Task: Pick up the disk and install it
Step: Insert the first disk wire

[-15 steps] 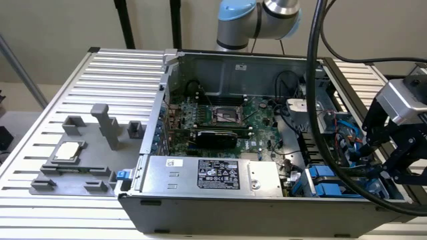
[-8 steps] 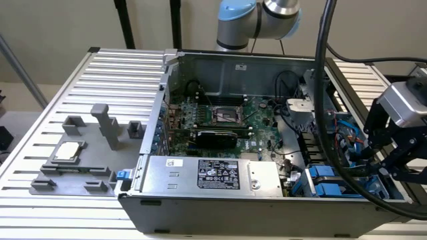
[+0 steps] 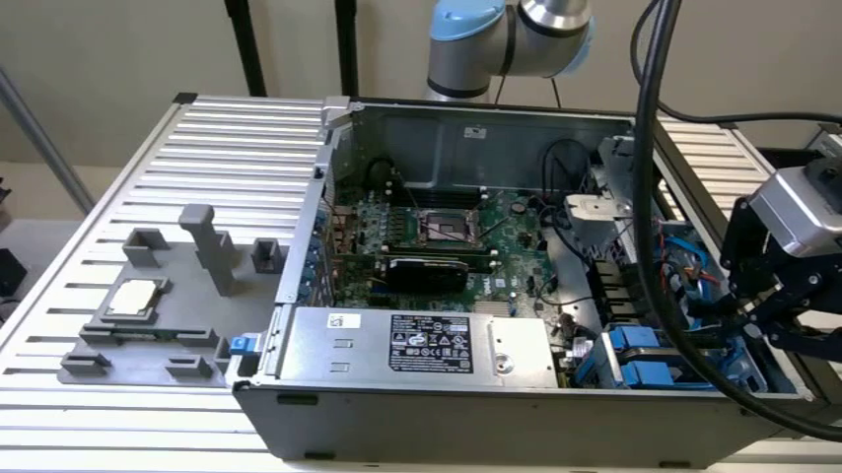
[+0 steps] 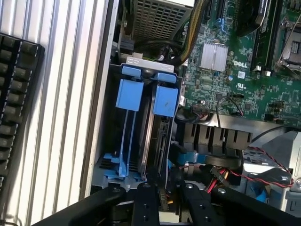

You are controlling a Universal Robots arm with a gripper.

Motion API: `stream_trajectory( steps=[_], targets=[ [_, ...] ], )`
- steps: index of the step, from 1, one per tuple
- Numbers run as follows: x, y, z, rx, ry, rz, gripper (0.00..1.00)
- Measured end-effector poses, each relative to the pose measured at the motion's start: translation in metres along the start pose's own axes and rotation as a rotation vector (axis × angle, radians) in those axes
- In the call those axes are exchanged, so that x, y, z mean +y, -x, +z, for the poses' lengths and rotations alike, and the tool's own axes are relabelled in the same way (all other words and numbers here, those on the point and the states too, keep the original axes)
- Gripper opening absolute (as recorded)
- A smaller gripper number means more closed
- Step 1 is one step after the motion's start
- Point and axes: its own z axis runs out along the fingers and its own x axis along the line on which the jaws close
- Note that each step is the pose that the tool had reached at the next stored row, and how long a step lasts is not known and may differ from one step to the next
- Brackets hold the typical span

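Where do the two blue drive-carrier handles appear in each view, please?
Exterior view: blue carrier handles in the case's near corner, toward the exterior view's right, beside the power supply.
Wrist view: handles side by side, between the ribbed table and the motherboard.
Shared landmark: the power supply.

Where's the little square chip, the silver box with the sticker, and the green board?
Chip (image 3: 136, 299): exterior view, its shiny top.
Silver box (image 3: 421, 347): exterior view, its label.
Green board (image 4: 211, 87): wrist view, green surface.
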Motion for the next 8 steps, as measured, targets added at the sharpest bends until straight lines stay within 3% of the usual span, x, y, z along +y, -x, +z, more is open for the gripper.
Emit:
stream_trajectory(
  steps=[8],
  targets=[
    [-0.0004,-0.0003,-0.0012,-0.0107,-0.0006,-0.006,0.00]
  ],
)
